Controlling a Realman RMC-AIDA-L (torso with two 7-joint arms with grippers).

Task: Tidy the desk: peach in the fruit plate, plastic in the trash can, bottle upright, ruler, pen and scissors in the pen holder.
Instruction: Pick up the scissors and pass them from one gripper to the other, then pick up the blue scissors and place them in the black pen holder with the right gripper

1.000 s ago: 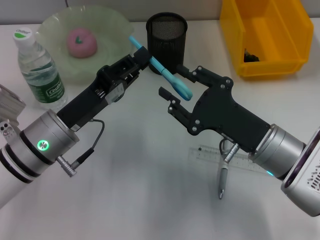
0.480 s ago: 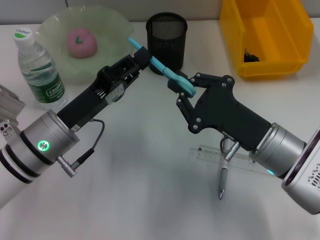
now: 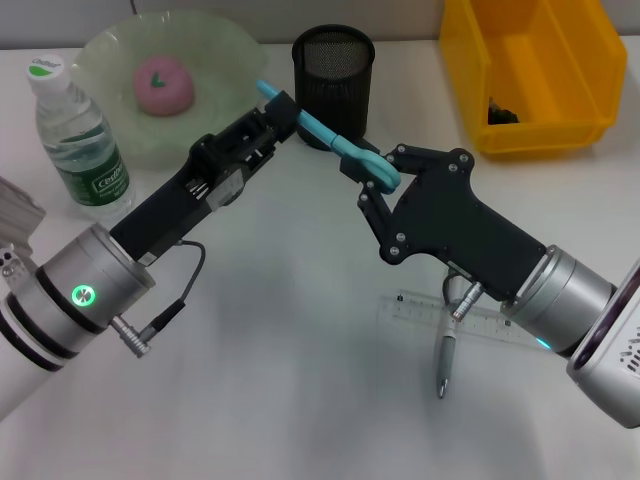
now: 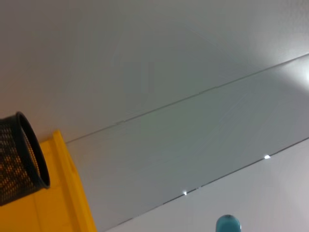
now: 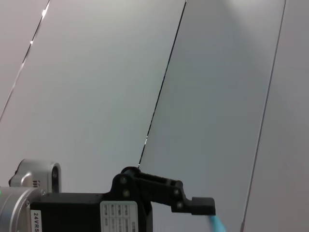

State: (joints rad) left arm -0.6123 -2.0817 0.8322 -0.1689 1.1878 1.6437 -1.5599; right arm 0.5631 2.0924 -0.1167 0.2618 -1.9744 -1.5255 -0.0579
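Left wrist view: mostly pale wall panels (image 4: 159,63) crossed by thin diagonal seams. Black mesh pen holder (image 4: 19,162), partly cut off, sits just beside a yellow bin (image 4: 67,203). A small rounded teal tip (image 4: 228,224) shows below the panels; identity unclear.

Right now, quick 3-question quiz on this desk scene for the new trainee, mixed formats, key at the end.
1. True or false: both the left gripper and the right gripper are shut on the scissors.
2. Multiple choice: where is the peach? A) in the yellow bin B) in the fruit plate C) in the pen holder
3. Fill in: the ruler and the pen lie on the desk beneath the ____ arm.

Key: 1 true; 2 B; 3 right
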